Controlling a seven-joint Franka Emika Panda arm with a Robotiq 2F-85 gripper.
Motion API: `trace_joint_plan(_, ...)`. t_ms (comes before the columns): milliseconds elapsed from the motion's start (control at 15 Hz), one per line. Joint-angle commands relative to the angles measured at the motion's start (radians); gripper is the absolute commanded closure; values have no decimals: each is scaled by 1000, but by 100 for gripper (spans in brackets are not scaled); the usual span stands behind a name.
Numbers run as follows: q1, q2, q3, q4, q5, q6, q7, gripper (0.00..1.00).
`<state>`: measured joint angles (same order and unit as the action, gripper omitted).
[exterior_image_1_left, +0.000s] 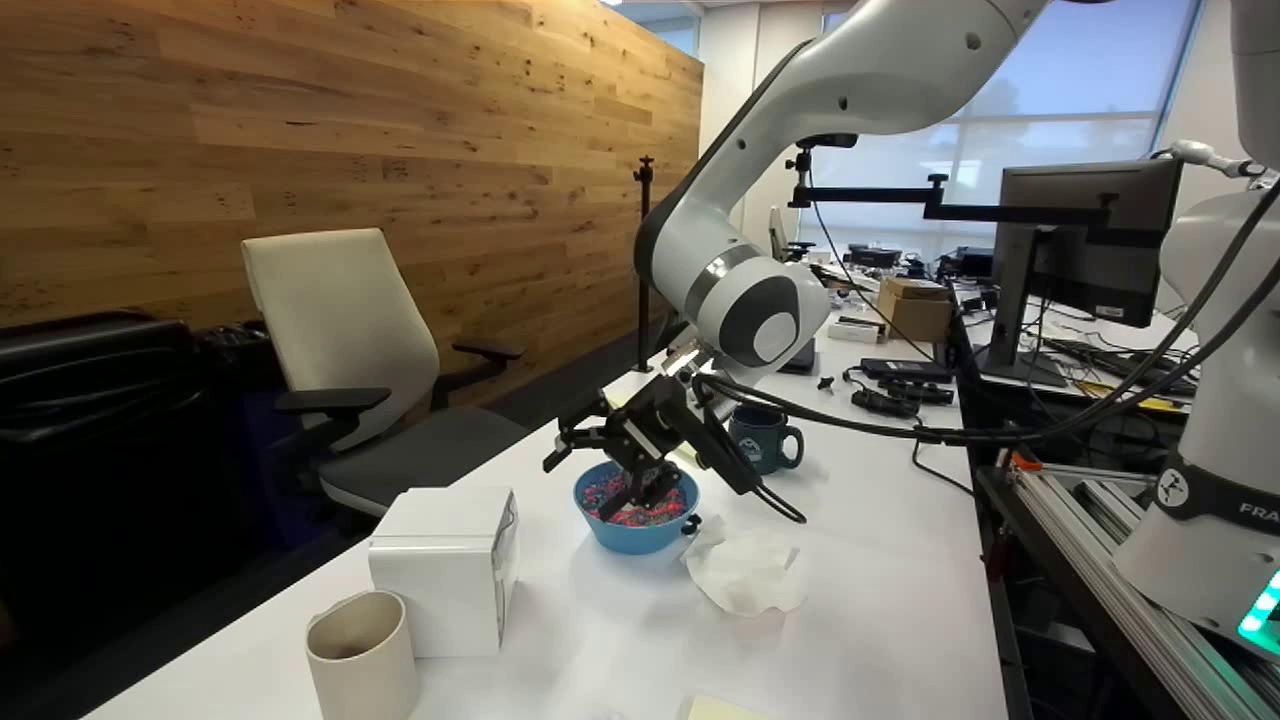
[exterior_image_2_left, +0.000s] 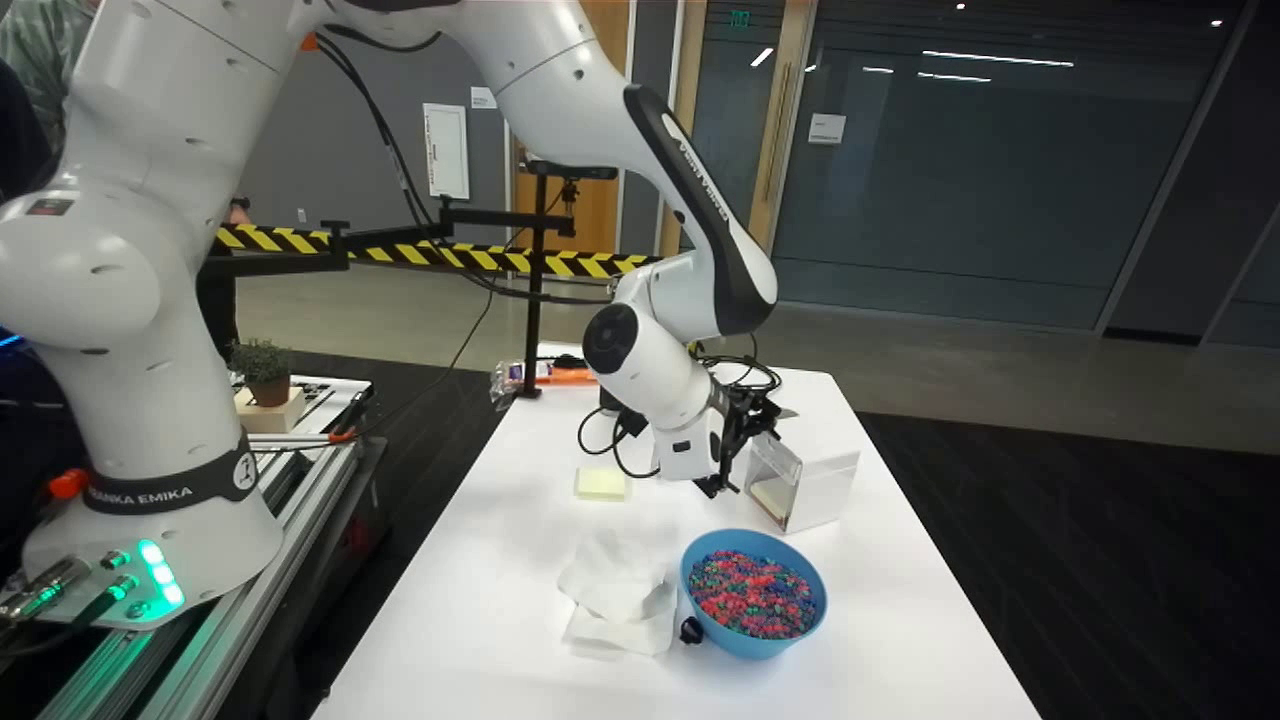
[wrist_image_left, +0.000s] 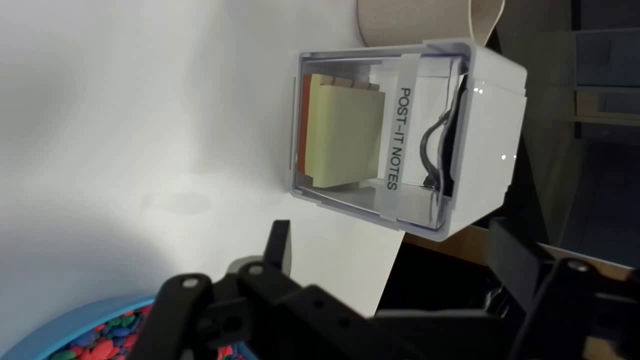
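There is one pincer, with two fingers, above the desk. Just ahead of the pincer: one white box bearing one label, its note pads overlapping too much for a sure count; beyond it, one beige cup. Near the pincer: one blue bowl, its colored pieces too many to count, one small black knob, one dark mug, and crumpled paper, whether one sheet or two unclear.
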<state>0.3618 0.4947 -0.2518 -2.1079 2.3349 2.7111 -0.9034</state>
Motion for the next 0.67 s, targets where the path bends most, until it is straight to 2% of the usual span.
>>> trace_joint_plan(0, 3, -43, 4, -62, -35, -26, -27, 0)
trace_joint_plan(600, 47, -12, 40, -54, 0, -19, -64, 0)
